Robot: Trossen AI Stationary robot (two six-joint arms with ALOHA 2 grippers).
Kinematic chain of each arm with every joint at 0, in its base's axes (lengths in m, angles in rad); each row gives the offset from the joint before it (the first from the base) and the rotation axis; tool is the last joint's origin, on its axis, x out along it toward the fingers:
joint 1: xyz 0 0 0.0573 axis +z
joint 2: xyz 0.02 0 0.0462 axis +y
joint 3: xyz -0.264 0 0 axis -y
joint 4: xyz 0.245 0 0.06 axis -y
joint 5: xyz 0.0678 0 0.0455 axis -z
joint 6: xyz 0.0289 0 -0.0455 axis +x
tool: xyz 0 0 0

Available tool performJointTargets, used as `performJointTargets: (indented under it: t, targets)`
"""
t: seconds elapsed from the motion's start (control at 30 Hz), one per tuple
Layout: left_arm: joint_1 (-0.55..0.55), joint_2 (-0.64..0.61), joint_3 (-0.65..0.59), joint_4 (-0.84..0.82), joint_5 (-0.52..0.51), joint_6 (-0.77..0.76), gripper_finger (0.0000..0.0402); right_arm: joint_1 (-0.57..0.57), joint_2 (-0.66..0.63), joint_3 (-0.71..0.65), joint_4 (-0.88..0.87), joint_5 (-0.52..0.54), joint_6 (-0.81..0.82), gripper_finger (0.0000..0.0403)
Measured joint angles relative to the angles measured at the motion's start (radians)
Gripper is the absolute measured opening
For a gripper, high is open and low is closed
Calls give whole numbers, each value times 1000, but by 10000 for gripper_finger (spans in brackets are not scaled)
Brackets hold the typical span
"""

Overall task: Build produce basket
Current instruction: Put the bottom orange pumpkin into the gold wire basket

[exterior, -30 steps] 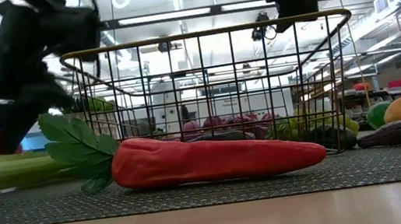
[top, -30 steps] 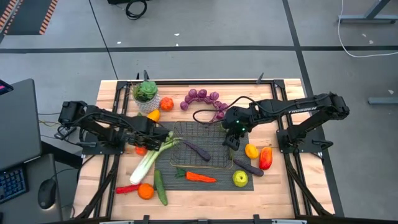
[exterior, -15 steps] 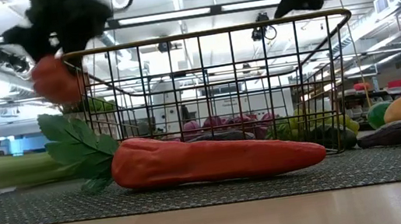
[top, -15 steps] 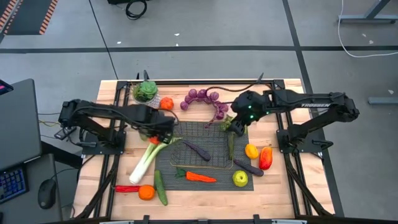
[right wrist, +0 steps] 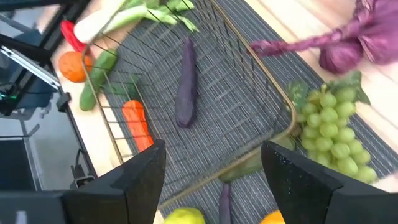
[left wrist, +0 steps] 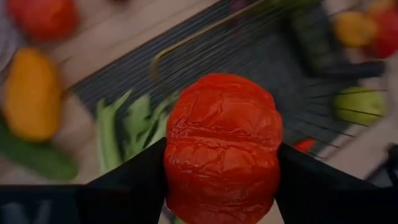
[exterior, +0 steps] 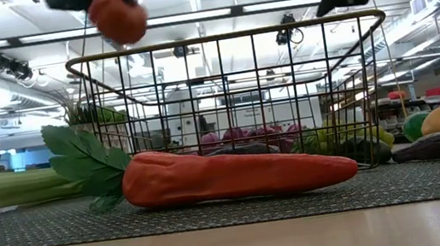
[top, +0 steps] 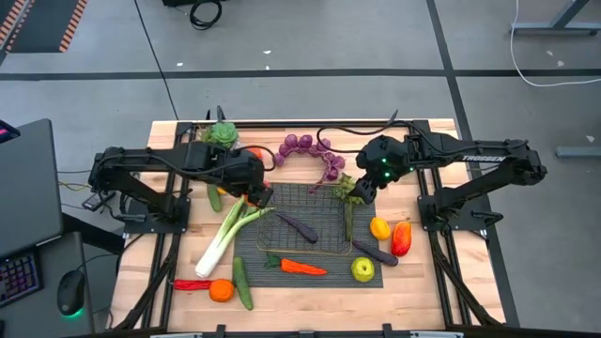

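The wire basket sits on a dark ribbed mat in the middle of the tabletop, and inside it lies one purple eggplant; the right wrist view shows that eggplant alone on the mesh floor. The left gripper hangs over the basket's left rim, its fingers closed on a red pepper, which the low view shows raised above the rim. The right gripper hovers at the basket's far right corner, fingers apart and holding nothing, beside green grapes. Outside the basket lie a carrot, leek and green apple.
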Motion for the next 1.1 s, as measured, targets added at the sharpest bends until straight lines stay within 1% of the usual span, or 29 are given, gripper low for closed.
performJointTargets:
  t: [0.2,0.43,0.53,0.7,0.83,1.0,1.1]
  targets:
    - [-2,0,33,158,0,74,246,2,-13,0,-61,-1,32,266]
    - [-2,25,34,347,0,197,246,2,-89,0,-70,-1,102,266]
    - [-2,47,34,407,0,224,249,2,-117,0,-70,0,126,266]
    - [-5,108,34,503,26,226,247,2,-149,1,-71,-1,153,266]
    - [-9,148,34,504,22,226,251,2,-151,1,-73,-2,148,266]
    - [-7,161,33,478,22,232,267,3,-151,1,-73,-1,147,266]
    - [-8,160,33,482,38,238,268,3,-151,1,-74,0,129,266]
